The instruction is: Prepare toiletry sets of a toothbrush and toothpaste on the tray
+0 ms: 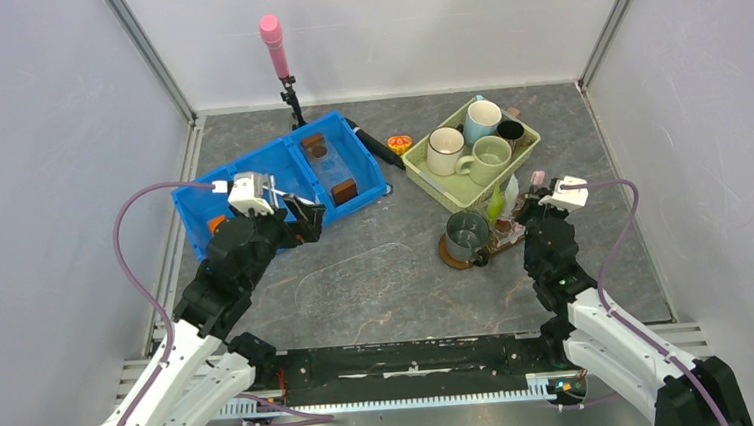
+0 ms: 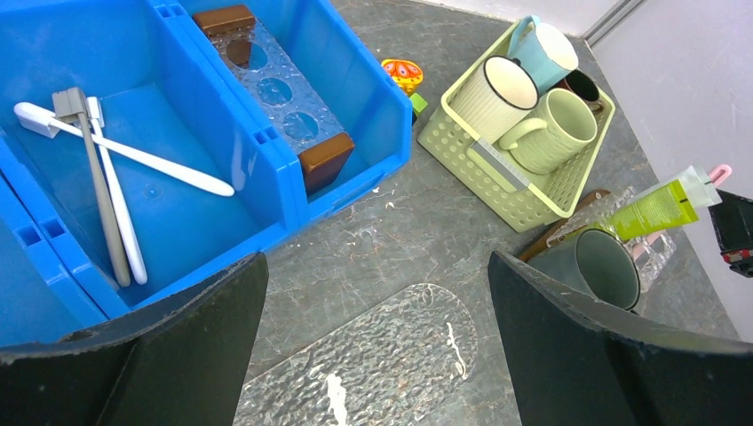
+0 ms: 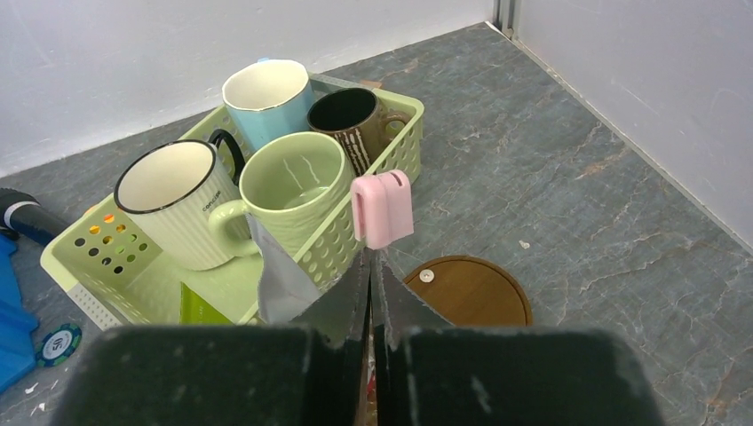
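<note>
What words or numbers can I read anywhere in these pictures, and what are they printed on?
"50": on the round token lying beside the green basket.
White mug: a short line of dark print near its handle, too small to read.
Green tube: no print that can be made out.
Nothing else shows any words or numbers.

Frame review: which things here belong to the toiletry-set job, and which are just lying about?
Job: pink toothbrush, pinched by the right gripper; green tube; grey-green mug on the wooden tray; white toothbrushes in the blue bin; mugs in the green basket.
Lying about: pink-topped stand; orange toy; poker chip; clear textured sheet.
</note>
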`<state>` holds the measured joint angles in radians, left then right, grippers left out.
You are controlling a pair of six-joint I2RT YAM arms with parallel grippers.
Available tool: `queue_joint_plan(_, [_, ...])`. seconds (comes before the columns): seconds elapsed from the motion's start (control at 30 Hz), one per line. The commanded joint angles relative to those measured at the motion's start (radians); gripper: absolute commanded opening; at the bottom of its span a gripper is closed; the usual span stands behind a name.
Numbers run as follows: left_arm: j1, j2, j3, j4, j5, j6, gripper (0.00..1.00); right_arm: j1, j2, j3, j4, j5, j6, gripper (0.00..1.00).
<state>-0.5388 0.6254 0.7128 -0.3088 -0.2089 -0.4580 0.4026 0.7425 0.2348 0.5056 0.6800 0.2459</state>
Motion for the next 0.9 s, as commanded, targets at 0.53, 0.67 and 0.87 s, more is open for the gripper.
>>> queue_joint_plan(0.53, [0.005, -0.05, -0.026, 0.02, -0.032, -0.016, 1.0, -0.015, -0.003, 0.135, -0.163, -0.034, 0.0, 0.15])
queue_joint_plan(0.67, [0.005, -0.053, -0.028, 0.032, -0.022, -0.015, 1.0, -0.015, 0.005, 0.271, -0.403, -0.037, 0.035, 0.34])
queue_joint_plan(0.87, [0.005, -0.067, -0.053, 0.049, 0.006, -0.01, 1.0, -0.022, 0.021, 0.479, -0.759, -0.057, 0.066, 0.53])
